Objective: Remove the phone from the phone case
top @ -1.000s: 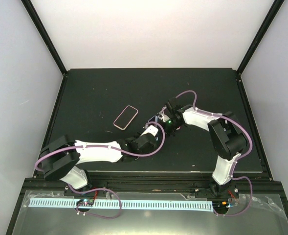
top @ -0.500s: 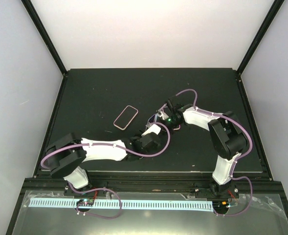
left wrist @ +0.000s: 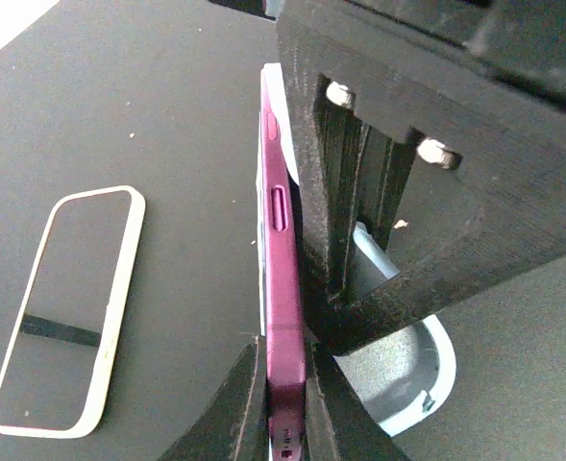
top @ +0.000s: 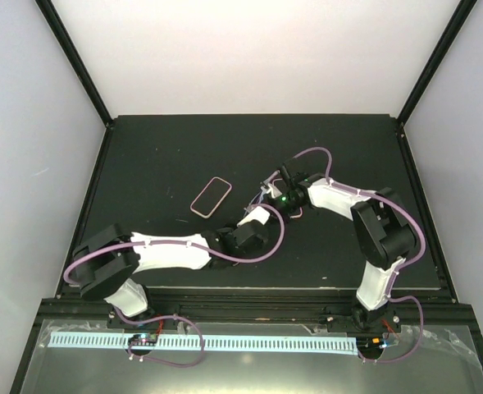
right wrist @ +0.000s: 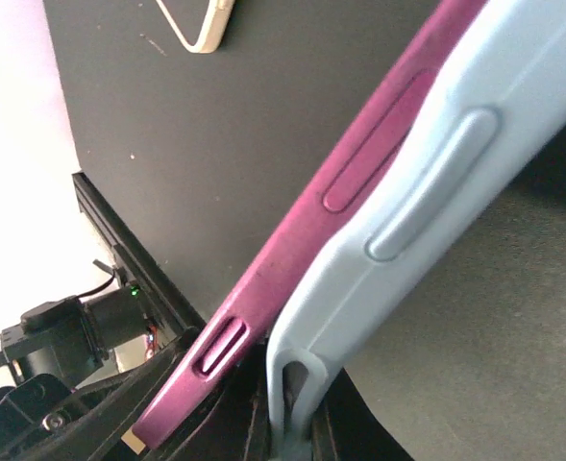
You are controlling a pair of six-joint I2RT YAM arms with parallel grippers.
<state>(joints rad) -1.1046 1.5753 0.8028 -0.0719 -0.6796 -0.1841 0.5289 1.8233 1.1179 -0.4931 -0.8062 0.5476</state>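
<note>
Black fingers of the left gripper [left wrist: 284, 408] pinch the phone [left wrist: 281, 279], a smooth magenta slab held on edge with its side buttons showing. The right gripper [right wrist: 287, 427] clamps the case [right wrist: 398, 202], pale blue and rubbery, peeled partly off the phone. Both are mid-table [top: 159, 156] over matte black. A cream-rimmed rounded rectangle [left wrist: 66, 312] lies flat to the left.

The phone case [right wrist: 427, 192] runs off the right wrist view's edges.
</note>
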